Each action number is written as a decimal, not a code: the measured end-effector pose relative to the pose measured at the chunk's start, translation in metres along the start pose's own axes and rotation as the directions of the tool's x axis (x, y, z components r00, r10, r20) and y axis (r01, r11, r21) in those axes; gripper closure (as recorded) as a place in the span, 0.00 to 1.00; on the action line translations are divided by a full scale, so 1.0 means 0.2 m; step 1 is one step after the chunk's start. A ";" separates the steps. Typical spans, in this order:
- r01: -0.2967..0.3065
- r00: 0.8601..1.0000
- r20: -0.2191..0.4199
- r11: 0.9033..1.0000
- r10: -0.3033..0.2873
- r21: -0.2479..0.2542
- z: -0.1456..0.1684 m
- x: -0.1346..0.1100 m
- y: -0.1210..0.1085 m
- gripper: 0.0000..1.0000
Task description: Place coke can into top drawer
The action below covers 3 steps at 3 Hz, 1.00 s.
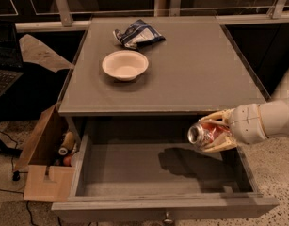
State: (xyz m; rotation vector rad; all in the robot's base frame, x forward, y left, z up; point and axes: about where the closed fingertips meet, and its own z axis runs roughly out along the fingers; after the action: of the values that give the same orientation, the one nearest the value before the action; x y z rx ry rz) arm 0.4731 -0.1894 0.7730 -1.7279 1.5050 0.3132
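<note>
The coke can (205, 134) is red-orange with a silver end facing left. It lies sideways in my gripper (218, 135), whose pale fingers are shut on it from above and below. My white arm comes in from the right. The can hangs above the right part of the open top drawer (153, 173), over its flat grey bottom, and casts a shadow there. The drawer's small metal knob (168, 217) shows at the bottom edge.
A white round bowl (125, 64) and a blue-and-white snack bag (137, 33) lie on the grey cabinet top (196, 69). A brown cardboard box (43, 166) with bottles stands on the floor at the left. A laptop (3, 69) is at far left.
</note>
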 end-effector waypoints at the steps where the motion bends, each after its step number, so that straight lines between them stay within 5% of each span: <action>1: -0.024 0.999 -0.021 0.998 0.025 0.052 -0.01 -0.02 0.03 1.00; 2: -0.071 0.992 -0.093 0.981 0.089 0.178 -0.04 0.05 0.09 1.00; 3: -0.100 0.985 -0.111 0.962 0.132 0.253 -0.07 0.11 0.10 1.00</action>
State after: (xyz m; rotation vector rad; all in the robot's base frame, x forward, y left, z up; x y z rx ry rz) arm 0.4553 -0.2131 0.7594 -1.4889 1.6660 0.0714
